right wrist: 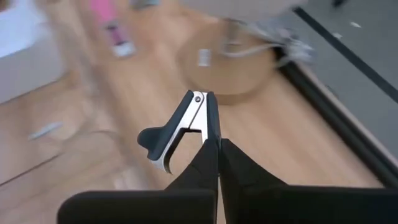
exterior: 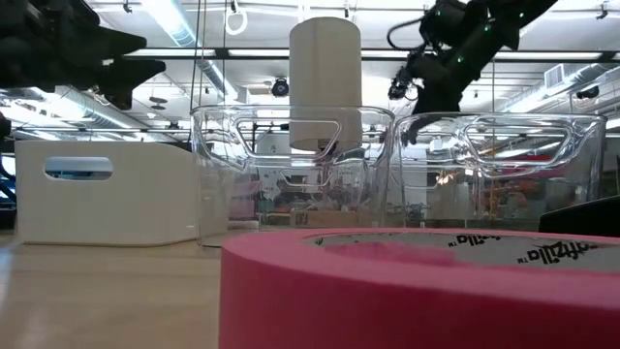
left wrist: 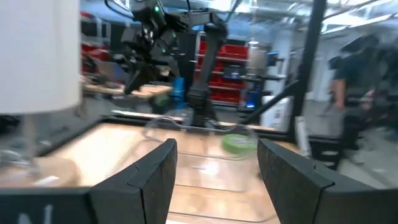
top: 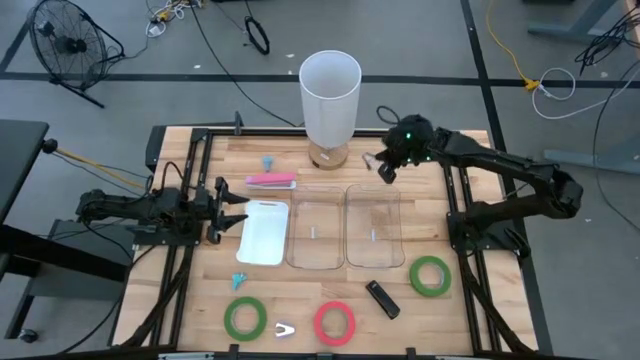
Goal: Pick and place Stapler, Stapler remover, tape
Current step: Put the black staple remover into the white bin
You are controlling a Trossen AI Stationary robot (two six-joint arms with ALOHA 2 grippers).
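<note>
My right gripper point(top: 384, 168) hangs above the table's far side, next to the tall white cylinder point(top: 330, 90), shut on a black staple remover point(right wrist: 180, 127) with metal claws. My left gripper point(top: 236, 206) waits open at the table's left, beside the white bin point(top: 265, 232), with nothing between its fingers point(left wrist: 155, 174). Flat on the near part of the table lie two green tape rolls point(top: 245, 317) point(top: 430, 276) and a red-pink roll point(top: 335, 322). A black stapler point(top: 382, 298) lies between the near rolls. A pink stapler point(top: 270, 180) lies at the far left. My right gripper pinches one arm of the staple remover point(right wrist: 209, 132) between its two shut fingertips point(right wrist: 233, 165). The fingers slant downward. The remover sticks out beyond the fingertips, hinge end point(right wrist: 198, 98) farthest out, the other arm and claw point(right wrist: 163, 160) spread to one side. It is lifted clear of the table.
Two clear containers point(top: 317, 228) point(top: 375, 225) stand side by side mid-table, right of the white bin. Small teal staple removers point(top: 268, 160) point(top: 240, 280) and a pale one point(top: 285, 328) lie loose. Black frame rails point(top: 460, 200) run along both sides.
</note>
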